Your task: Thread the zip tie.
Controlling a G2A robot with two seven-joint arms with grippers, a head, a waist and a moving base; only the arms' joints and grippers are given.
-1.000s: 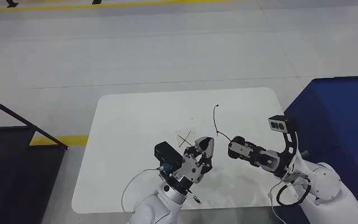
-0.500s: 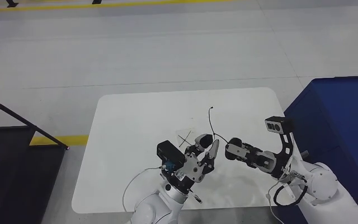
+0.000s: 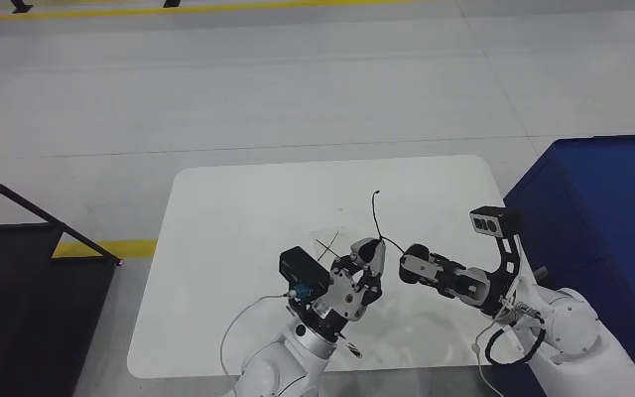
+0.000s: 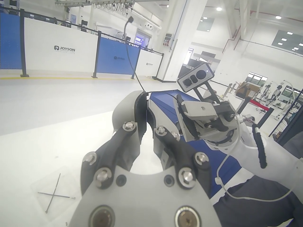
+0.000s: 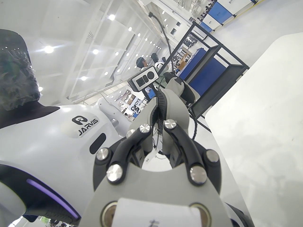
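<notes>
A thin black zip tie stands up above the white table, its small head at the top end. My left gripper is shut on the zip tie's lower part; in the left wrist view the strap rises out of the closed tips of the left gripper. My right gripper sits just to the right, shut on the tail end of the same zip tie. In the right wrist view the strap curves up from the right gripper, with the left gripper close behind it.
Two spare zip ties lie crossed on the table beside the left gripper, also seen as crossed ties in the left wrist view. A blue cabinet stands off the table's right edge. The far and left parts of the table are bare.
My left gripper, open a second ago, has moved up to the zip tie and shut on it. The right gripper shifted slightly left with the tie.
</notes>
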